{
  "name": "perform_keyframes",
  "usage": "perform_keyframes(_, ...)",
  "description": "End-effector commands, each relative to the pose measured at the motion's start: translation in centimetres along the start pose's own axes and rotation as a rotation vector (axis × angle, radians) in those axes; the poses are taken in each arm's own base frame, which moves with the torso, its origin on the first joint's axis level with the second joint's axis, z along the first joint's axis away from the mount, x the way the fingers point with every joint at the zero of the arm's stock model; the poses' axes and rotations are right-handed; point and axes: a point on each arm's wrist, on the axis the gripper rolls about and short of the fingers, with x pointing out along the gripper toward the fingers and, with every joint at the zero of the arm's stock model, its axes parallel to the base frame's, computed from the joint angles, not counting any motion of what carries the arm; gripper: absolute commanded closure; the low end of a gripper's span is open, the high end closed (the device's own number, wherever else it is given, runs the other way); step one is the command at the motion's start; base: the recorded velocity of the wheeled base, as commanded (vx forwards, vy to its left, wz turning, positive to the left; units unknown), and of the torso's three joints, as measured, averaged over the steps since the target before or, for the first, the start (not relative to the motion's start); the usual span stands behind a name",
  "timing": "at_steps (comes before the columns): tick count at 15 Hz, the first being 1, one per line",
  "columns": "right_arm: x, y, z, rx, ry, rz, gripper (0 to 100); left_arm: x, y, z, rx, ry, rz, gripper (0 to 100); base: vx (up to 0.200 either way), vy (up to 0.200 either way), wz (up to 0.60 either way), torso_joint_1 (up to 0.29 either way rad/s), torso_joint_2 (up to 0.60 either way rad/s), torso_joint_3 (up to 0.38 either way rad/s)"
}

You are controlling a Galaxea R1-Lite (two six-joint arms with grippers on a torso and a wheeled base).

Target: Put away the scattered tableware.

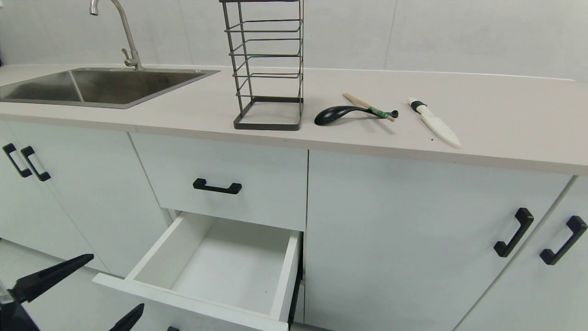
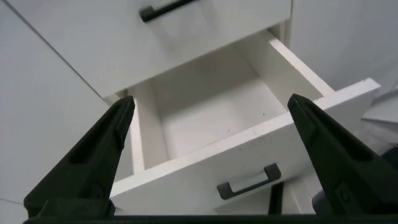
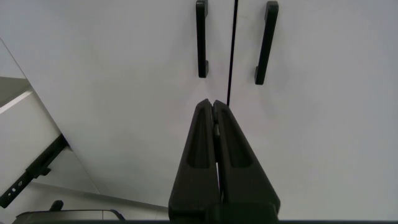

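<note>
Left pincer [image 1: 116, 281] spread wide, empty, low, just before front of open drawer [image 2: 186, 174]. Right pincer [image 3: 213, 104] pressed together, empty, facing cabinet doors [image 3: 124, 93]. Black spoon [image 1: 337, 114], chopsticks [image 1: 367, 106], white knife [image 1: 434, 122] on counter [image 1: 505, 115], well above left pincer, off to its right; chopsticks cross spoon handle.

The counter [image 1: 505, 110] bears a wire rack [image 1: 268, 125], spoon [image 1: 333, 115], chopsticks [image 1: 367, 106] and knife [image 1: 436, 123].
</note>
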Motion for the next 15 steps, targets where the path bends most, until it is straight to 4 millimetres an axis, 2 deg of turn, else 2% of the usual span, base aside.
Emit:
perform_keyframes(1,0.0,0.0,0.0,0.000,0.001,0.001,100,-3.4,-0.7,0.3,0.045,-0.180,0.095,0,0.000,0.000,0.00,0.000,0.00,0.000)
perform_keyframes(4,0.0,0.0,0.0,0.000,0.002,0.002,100,-6.4,-2.2,-1.5,0.063,-0.238,0.167,0,0.000,0.000,0.00,0.000,0.00,0.000)
perform_keyframes(6,0.0,0.0,0.0,0.000,0.001,0.001,100,-7.5,-3.1,-2.6,0.054,-0.263,0.226,0,0.000,0.000,0.00,0.000,0.00,0.000)
perform_keyframes(9,0.0,0.0,0.0,0.000,0.001,0.002,100,-7.5,-3.2,-2.7,-0.035,-0.270,0.244,0,0.000,0.000,0.00,0.000,0.00,0.000)
perform_keyframes(11,0.0,0.0,0.0,0.000,0.002,0.002,100,-7.7,-4.0,-4.3,-0.125,-0.204,0.282,0,0.000,0.000,0.00,0.000,0.00,0.000)
perform_keyframes(13,0.0,0.0,0.0,0.000,0.001,0.001,100,-7.6,-4.0,-4.7,-0.151,-0.156,0.289,0,0.000,0.000,0.00,0.000,0.00,0.000)
perform_keyframes(15,0.0,0.0,0.0,0.000,0.001,0.002,100,-7.6,-3.9,-5.2,-0.209,-0.107,0.379,0,0.000,0.000,0.00,0.000,0.00,0.000)
